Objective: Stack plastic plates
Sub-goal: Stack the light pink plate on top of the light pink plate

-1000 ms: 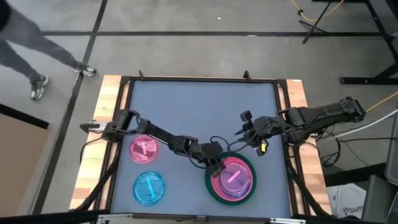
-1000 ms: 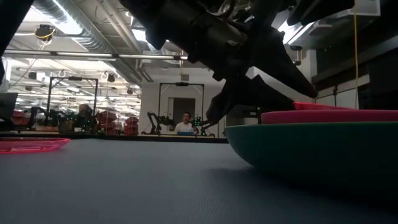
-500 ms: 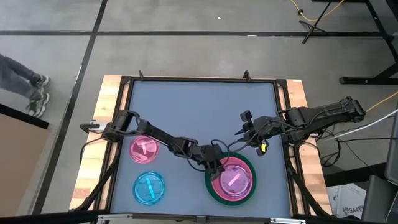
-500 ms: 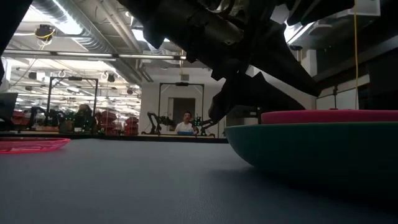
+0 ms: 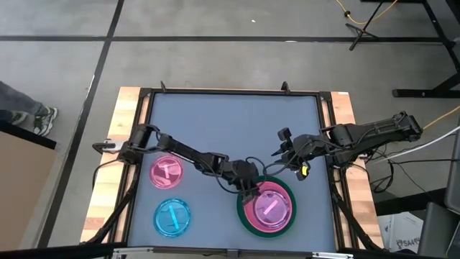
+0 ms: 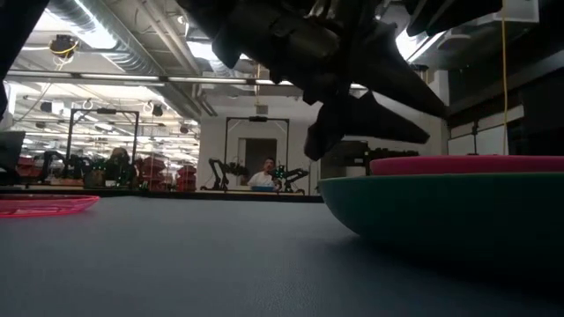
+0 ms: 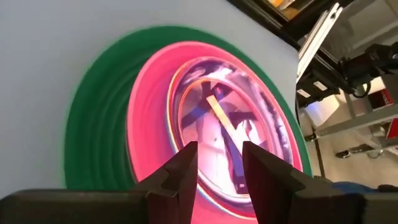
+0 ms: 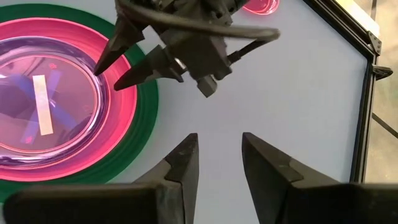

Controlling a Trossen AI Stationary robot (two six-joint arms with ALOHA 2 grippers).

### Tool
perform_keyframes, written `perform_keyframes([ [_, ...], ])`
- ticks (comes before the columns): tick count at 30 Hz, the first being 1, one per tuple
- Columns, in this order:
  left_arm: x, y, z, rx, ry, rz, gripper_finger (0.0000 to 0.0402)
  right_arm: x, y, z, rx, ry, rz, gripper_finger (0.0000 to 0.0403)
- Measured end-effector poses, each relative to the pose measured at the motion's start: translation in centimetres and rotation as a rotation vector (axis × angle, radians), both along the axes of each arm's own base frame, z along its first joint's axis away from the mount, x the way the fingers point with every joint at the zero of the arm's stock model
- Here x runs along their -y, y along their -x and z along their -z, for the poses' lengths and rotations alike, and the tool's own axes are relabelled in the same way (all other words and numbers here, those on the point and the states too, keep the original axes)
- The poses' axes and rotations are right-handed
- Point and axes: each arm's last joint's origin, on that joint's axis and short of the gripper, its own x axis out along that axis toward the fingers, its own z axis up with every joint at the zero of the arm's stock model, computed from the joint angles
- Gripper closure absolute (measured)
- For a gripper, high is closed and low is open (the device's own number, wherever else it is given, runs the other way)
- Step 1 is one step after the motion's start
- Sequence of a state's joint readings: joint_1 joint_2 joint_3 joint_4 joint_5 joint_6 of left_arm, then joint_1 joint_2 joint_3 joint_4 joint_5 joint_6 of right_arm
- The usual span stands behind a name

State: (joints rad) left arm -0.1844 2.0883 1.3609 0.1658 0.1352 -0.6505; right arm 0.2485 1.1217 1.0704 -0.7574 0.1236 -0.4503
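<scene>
The large green plate (image 5: 244, 216) lies on the mat at the near right. An opaque pink plate (image 5: 251, 208) rests in it, and a small translucent violet-looking plate (image 8: 43, 106) lies flat inside that. My left gripper (image 8: 109, 76) stands open just above the stack's left rim, fingers slanting down, nothing between them. My right gripper (image 5: 279, 144) hangs open above the mat, beyond the stack. A small translucent pink plate (image 5: 167, 173) and a small blue one (image 5: 173, 217) lie flat on the mat at the near left.
A black frame (image 5: 327, 129) and wooden borders ring the grey mat. The far half of the mat (image 5: 230, 122) is bare. The left arm (image 5: 194, 158) reaches across just past the small pink plate. A person's shoe (image 5: 43, 119) shows on the floor at the left.
The small translucent plate's edge, raised above the pink plate a second ago, has sunk flat into it. My left gripper has rolled about its own line and stands clear just above the stack's rim.
</scene>
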Motion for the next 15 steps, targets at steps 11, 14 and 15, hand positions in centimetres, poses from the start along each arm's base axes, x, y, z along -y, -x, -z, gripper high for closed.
perform_keyframes([
  [11,-1.2,2.0,-3.9,-0.039,-0.156,-0.007,0.0282,0.0,0.0,0.0,-0.001,0.0,0.0,0.029],
  [14,-1.5,3.1,-5.1,-0.092,-0.197,-0.007,0.0282,0.0,0.0,0.0,-0.001,0.0,0.0,0.029],
  [15,-1.6,3.5,-5.3,-0.113,-0.21,-0.006,0.0282,0.0,0.0,0.0,0.0,0.0,0.0,0.029],
])
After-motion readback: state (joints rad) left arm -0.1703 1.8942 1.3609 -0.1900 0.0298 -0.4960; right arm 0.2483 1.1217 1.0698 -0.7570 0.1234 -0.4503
